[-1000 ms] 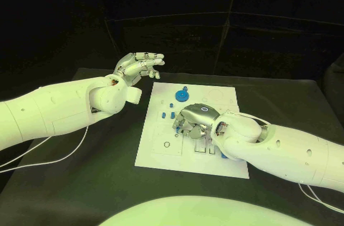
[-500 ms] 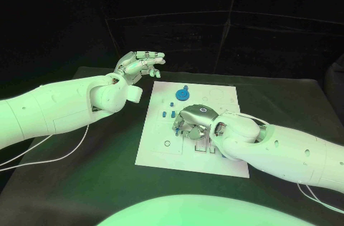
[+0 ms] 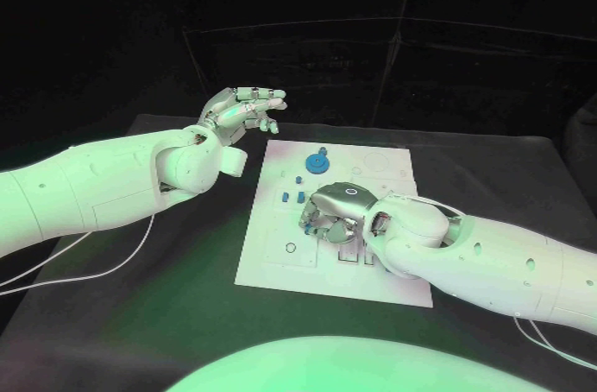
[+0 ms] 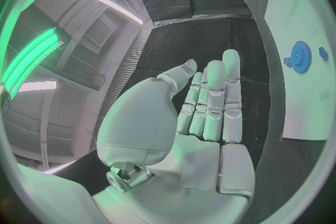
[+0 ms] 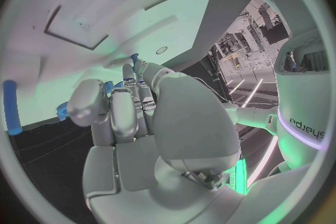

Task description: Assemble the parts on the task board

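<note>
The white task board (image 3: 280, 267) lies in the middle of the black table. My right hand (image 3: 336, 209) is curled down over the board's centre. In the right wrist view its thumb and a finger pinch a small blue part (image 5: 107, 88) above the board (image 5: 105, 0). A blue gear (image 3: 317, 161) stands near the board's far edge, and small blue pegs (image 3: 298, 183) stand between it and my right hand. My left hand (image 3: 244, 110) is raised beyond the board's far left corner, with its fingers straight and nothing in its palm (image 4: 210, 117). The gear (image 4: 302, 57) lies off to its side.
A blue peg (image 5: 10, 106) lies on the board beside my right hand. White cables (image 3: 87, 280) trail over the table under my left arm. Black table (image 3: 149, 323) shows around the board, and dark curtains close off the back.
</note>
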You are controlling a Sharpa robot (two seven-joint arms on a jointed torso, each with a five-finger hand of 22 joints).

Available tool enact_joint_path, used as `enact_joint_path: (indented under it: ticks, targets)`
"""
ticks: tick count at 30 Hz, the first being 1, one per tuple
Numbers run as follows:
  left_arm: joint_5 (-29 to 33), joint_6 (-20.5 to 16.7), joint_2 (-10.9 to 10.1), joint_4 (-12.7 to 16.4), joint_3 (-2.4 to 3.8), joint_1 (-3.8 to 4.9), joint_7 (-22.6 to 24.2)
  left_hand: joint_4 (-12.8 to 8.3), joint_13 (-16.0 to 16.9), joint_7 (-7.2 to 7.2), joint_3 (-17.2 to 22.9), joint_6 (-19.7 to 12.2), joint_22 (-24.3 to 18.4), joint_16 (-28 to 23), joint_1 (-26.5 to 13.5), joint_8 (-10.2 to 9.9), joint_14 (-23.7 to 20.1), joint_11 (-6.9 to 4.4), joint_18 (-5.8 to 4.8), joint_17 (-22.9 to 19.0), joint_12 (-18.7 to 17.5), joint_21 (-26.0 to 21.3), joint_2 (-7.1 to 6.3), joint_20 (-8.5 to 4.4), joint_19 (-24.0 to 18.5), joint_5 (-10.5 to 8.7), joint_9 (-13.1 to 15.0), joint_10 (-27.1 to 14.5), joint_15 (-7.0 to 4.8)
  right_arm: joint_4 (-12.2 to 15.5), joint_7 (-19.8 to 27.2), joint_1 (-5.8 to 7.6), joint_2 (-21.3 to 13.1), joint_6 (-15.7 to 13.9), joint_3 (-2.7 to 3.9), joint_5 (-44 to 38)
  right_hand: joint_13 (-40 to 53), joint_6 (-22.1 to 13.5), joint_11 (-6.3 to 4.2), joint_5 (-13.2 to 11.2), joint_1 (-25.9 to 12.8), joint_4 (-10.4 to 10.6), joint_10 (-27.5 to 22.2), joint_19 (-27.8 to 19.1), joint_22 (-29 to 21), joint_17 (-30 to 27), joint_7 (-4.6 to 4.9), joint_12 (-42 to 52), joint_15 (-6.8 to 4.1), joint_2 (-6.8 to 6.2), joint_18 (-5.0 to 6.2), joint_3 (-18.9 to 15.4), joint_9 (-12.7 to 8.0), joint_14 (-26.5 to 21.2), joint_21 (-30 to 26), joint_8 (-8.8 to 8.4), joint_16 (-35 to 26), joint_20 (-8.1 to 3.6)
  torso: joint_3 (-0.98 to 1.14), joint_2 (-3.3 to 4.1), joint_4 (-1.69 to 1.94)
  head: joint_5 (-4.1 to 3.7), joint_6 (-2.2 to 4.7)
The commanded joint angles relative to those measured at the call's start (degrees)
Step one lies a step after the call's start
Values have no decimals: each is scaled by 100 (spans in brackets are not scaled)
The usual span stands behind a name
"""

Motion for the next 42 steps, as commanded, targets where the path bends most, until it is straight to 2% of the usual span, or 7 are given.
enact_joint_path:
  ticks: [1, 16, 25, 30, 34, 39, 42]
  targets:
    - [4, 73, 6, 2, 6, 10, 17, 7, 9, 14, -27, -35, -5, -13, -44, 19, -57, 5, 34, -5, 35, -28, -1, 5, -27, 13, 0, -28, 0, -4, -48, 6, 12, 119, -9, -93, 6, 12, 22, -19, -50, -26, 13, -15, -9, -5, 4, -21, -3, 9, -71, 20, 9, 191, 29, 24, 17, 8, 0, 2, 3, -8, -1]
    - [4, 80, -11, 5, 6, 11, -3, 7, 9, 14, -27, -35, -5, -13, -44, 19, -57, 5, 34, -5, 35, -28, -1, 5, -27, 13, 0, -28, 0, 10, -93, 6, 31, 115, -114, -287, -9, -106, 55, 51, -280, -44, -101, -41, -40, -41, 30, -61, 23, -114, -67, -88, -12, 177, 6, -16, 13, 24, 0, 2, -2, -7, -13]
    - [-4, 92, -28, 23, 6, 13, -34, 6, 10, 17, -33, -52, -11, -9, -42, 25, -63, 8, 36, -9, 47, -33, 1, 7, -29, 13, 0, -47, 2, 20, -203, 7, -2, -432, -128, -287, -21, -516, 189, -28, -598, -5, -724, -271, -447, -302, 129, -47, 138, -295, 6, -441, -36, 54, -273, -26, -135, 101, 0, 1, 5, -19, -13]
    - [-4, 109, -26, 30, 6, 12, -48, 6, 10, 17, -33, -52, -11, -9, -42, 25, -63, 8, 36, -9, 47, -33, 1, 7, -29, 13, 0, -47, 2, 81, -114, 6, -69, -830, -128, -179, -6, -749, 215, 4, -618, -41, -985, -365, -634, -461, 134, 28, 156, -303, 43, -626, -33, -7, -411, -21, -224, 133, 3, -4, 2, -17, 3]
    - [-5, 128, -23, 26, 6, 12, -58, 6, 10, 17, -33, -52, -11, -9, -42, 25, -63, 8, 36, -9, 47, -33, 1, 7, -29, 13, 0, -47, 2, 229, 20, 6, -232, -1136, -127, 186, 35, -702, 193, 101, -633, -39, -883, -315, -559, -383, 129, 208, 138, -260, 30, -716, -9, 40, -364, 28, -149, 126, 2, -9, 4, -23, 12]
    - [-5, 135, -32, 14, 6, 12, -62, 6, 11, 20, -37, -62, -15, -7, -42, 28, -65, 11, 36, -10, 53, -35, 2, 9, -29, 12, 0, -59, 3, 560, 99, 19, -653, -1318, -95, 694, 45, -710, 178, 176, -669, -30, -868, -266, -499, -343, 118, 318, 125, -264, 20, -807, -11, 73, -321, 25, -105, 112, -3, -19, -14, -48, 57]
    - [-5, 139, -36, 14, 5, 12, -63, 6, 11, 20, -37, -62, -15, -7, -42, 28, -65, 11, 36, -10, 53, -35, 2, 9, -29, 12, 0, -59, 3, 687, 7, 65, -910, -1176, 23, 869, 35, -736, 175, 198, -681, -32, -926, -261, -510, -354, 109, 338, 121, -274, 21, -861, -14, 77, -327, 14, -105, 107, -10, -16, -12, -92, 93]
